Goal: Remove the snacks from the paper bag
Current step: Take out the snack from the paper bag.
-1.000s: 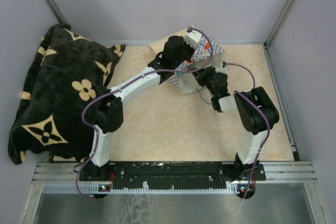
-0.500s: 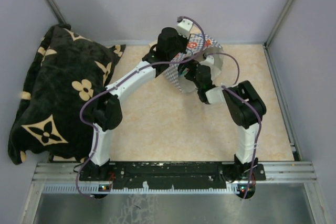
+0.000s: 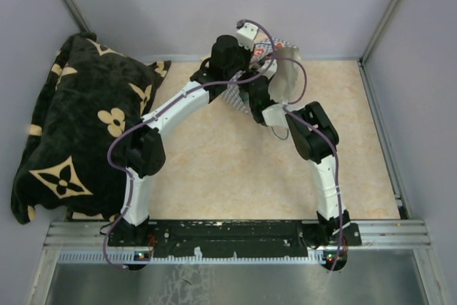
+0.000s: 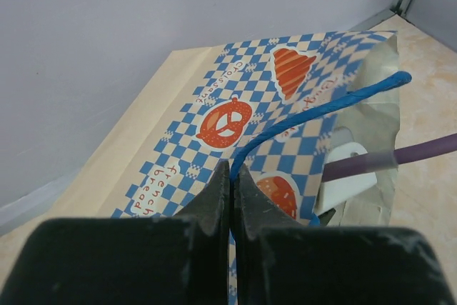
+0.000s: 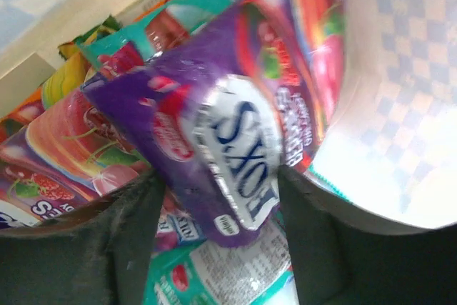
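Observation:
The paper bag lies at the far middle of the table with its mouth toward the arms; its checkered side fills the left wrist view. My left gripper is shut on the bag's blue string handle, holding it up. My right gripper is inside the bag, open, with one finger on either side of a purple snack packet. Teal, red-pink and yellow snacks lie packed under and beside it. In the top view the bag hides the right fingers.
A black blanket with cream flowers is heaped along the table's left side. Grey walls close in behind the bag. The right arm's purple cable runs across the bag's mouth.
The right arm has pushed forward and leftward into the bag, and its jaws have opened around the purple packet. The left gripper has shifted slightly left and forward with the handle.

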